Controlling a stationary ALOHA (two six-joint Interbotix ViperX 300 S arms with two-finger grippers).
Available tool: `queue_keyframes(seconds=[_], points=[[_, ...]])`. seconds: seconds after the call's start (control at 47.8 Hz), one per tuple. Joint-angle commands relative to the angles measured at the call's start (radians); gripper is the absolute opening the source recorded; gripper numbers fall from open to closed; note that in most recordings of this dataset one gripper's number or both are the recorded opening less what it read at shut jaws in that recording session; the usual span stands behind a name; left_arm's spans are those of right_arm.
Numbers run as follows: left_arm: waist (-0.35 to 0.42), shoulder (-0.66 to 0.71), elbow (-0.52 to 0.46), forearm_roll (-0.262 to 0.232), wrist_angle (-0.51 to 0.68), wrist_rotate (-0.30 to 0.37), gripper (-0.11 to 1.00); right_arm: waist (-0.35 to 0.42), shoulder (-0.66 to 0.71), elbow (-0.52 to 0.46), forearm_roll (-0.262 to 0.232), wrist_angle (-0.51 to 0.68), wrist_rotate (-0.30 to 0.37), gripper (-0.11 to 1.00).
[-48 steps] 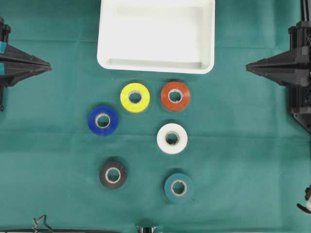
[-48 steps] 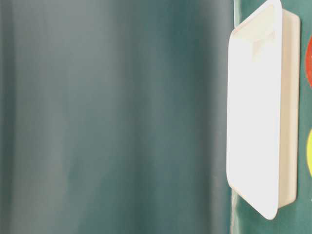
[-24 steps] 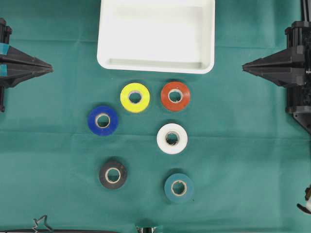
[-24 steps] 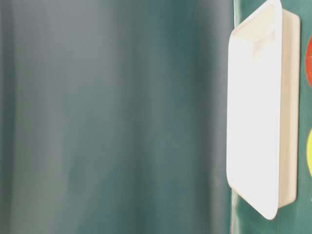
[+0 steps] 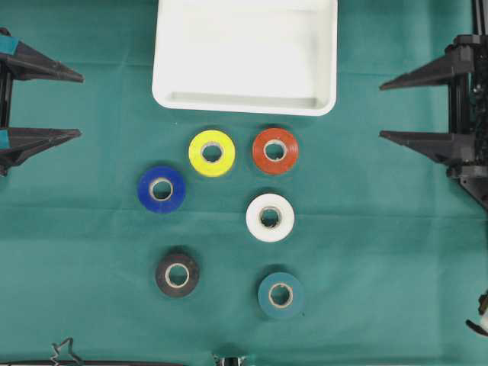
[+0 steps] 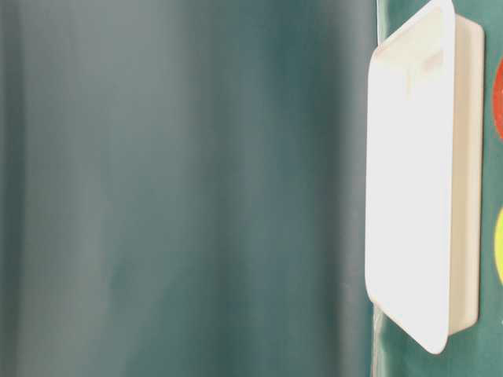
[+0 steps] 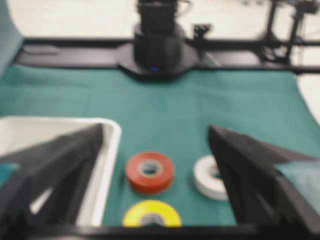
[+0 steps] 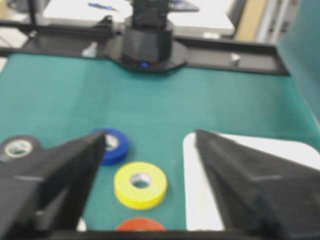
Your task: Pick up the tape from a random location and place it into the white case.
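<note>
White case [image 5: 245, 55] at 12 o'clock of the green cloth [image 5: 366, 244]: shallow, glossy, rounded corners, raised rim, nothing inside.
Six tape rolls flat below it, none touching: yellow [image 5: 211, 152], red [image 5: 274, 150], blue [image 5: 162, 189], white [image 5: 270, 217], black [image 5: 178, 274], teal [image 5: 280, 294]. Left gripper [image 5: 76, 104] at 9 o'clock and right gripper [image 5: 385, 111] at 3 o'clock, both spread wide, holding nothing.
</note>
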Motion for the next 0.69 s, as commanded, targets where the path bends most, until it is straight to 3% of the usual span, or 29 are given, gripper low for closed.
queue_keyframes(seconds=[0.0,0.063,0.376,0.669], points=[[-0.003,0.009,-0.025,0.0,-0.005,0.0,1.0,-0.005,0.015,-0.034,0.003,0.014,0.002,0.88],[-0.003,0.009,-0.026,0.0,-0.005,0.0,1.0,-0.005,0.017,-0.038,0.003,0.025,0.002,0.93],[-0.011,0.009,-0.028,0.0,-0.005,-0.008,1.0,-0.011,0.018,-0.043,0.002,0.029,0.002,0.93],[-0.124,0.009,-0.031,0.0,0.003,-0.011,1.0,-0.011,0.018,-0.044,0.0,0.031,0.002,0.93]])
